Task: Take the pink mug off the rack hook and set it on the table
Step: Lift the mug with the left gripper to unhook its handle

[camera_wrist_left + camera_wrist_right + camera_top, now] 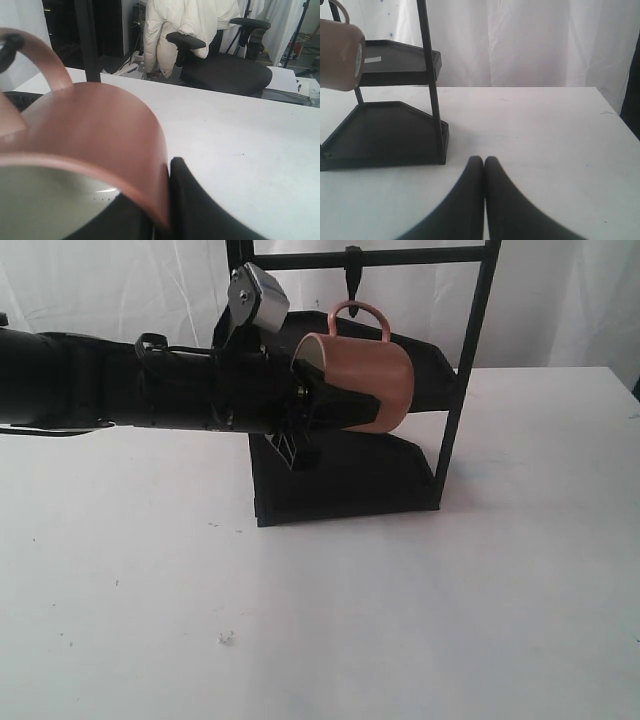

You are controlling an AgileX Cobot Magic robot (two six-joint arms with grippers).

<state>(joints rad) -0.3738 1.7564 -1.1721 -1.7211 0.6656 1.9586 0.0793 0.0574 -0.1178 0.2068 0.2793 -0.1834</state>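
Your left gripper (345, 400) is clamped on the mug (375, 365). In the left wrist view one finger (200, 205) lies against the pink outer wall and the other sits inside the cream bowl, with the rim pinched between them. The mug is in the air, tipped on its side, with its mouth toward your left arm and its handle (358, 315) pointing up. It hangs in front of the upper shelf (430, 365) of the rack (470, 350), well clear of the table (400, 620).

The top of the handle sits right under the tip of the hook (352, 275), which hangs from the top crossbar (400, 257). From the exterior view you cannot tell whether the two touch, or whether the hook sits inside the loop. In the left wrist view a dark shape shows at the edge of the loop, too blurred to name.

Your right gripper (484, 167) has its jaws pressed together with nothing between them. It is well up over bare table, and the right wrist view shows the rack and the base of the mug ahead of it
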